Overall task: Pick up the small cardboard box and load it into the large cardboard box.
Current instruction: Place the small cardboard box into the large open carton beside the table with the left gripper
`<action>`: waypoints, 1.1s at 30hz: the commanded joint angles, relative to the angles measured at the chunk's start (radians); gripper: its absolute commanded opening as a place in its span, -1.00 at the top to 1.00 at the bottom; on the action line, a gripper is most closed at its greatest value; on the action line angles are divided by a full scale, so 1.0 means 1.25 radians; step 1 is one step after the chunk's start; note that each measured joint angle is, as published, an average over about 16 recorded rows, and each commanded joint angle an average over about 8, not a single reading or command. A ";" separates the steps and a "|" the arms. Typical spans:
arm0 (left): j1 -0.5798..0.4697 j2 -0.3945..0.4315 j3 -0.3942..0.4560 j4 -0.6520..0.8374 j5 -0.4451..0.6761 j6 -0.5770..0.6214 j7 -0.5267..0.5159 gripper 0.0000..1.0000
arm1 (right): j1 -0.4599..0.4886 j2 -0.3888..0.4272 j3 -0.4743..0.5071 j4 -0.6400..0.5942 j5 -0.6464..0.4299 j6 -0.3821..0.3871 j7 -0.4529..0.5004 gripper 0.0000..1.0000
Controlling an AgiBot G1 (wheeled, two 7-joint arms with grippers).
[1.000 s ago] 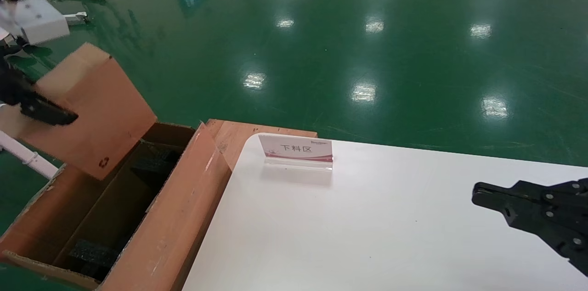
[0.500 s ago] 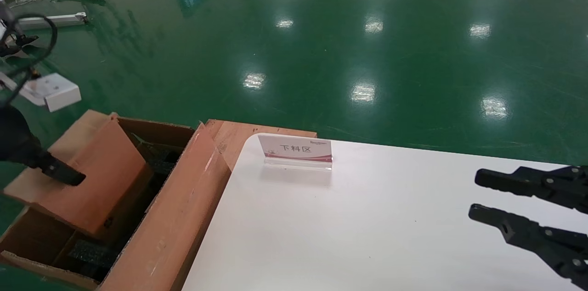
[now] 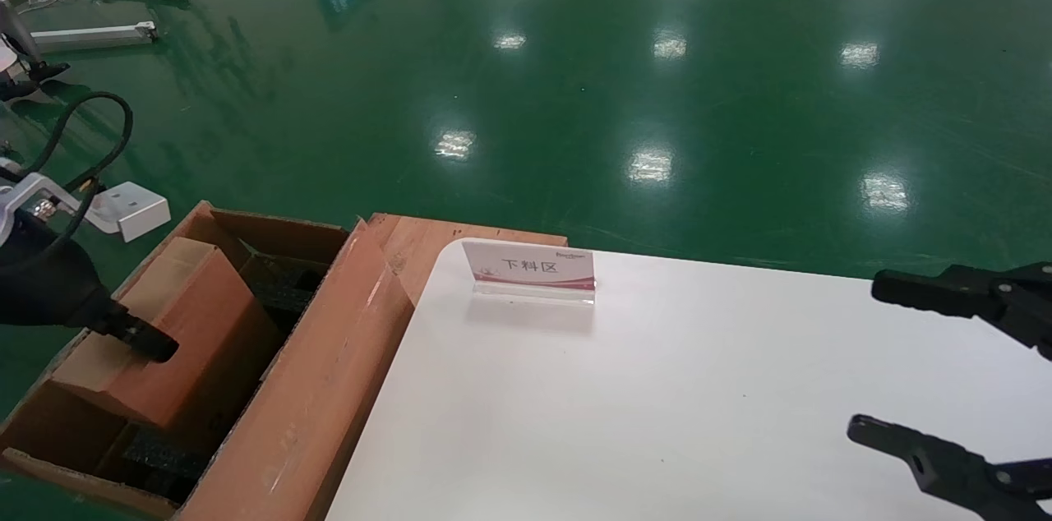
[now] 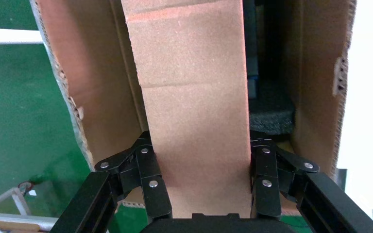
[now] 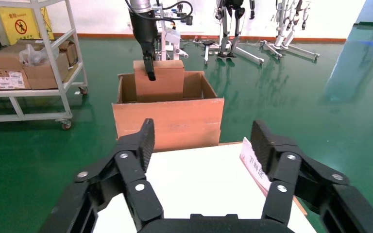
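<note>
The small cardboard box [image 3: 185, 332] stands tilted inside the large cardboard box [image 3: 329, 357], its lower end down among black foam blocks [image 4: 269, 111]. My left gripper [image 3: 111, 336] is shut on its narrow tan top, one finger pressed against each side [image 4: 199, 160]. In the left wrist view the small box [image 4: 189, 87] runs down between the large box's walls [image 4: 97, 97]. From the right wrist view, the small box [image 5: 162, 80] shows above the large box's rim [image 5: 167, 121]. My right gripper [image 3: 883, 357] hangs open over the white table [image 3: 657, 389], holding nothing [image 5: 203, 141].
A pink-and-white sign stand [image 3: 530, 268] sits near the table's far left corner. The large box stands on the green floor against the table's left edge. A white block [image 3: 131, 209] beyond it is part of my left arm. A shelf cart with cartons [image 5: 24, 58] stands farther off.
My left gripper has carried the small box down from above the large box into it. My right gripper's fingers have spread from nearly closed to about half open.
</note>
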 commanded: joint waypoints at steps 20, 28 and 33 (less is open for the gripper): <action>0.109 0.081 0.029 0.100 0.047 -0.068 0.011 1.00 | 0.000 0.000 -0.001 0.000 0.001 0.000 0.000 -1.00; 0.141 0.102 0.037 0.124 0.061 -0.089 0.015 1.00 | 0.000 0.001 -0.001 0.000 0.001 0.001 -0.001 -1.00; 0.159 0.110 0.038 0.140 0.064 -0.103 0.021 1.00 | 0.000 0.001 -0.002 0.000 0.001 0.001 -0.001 -1.00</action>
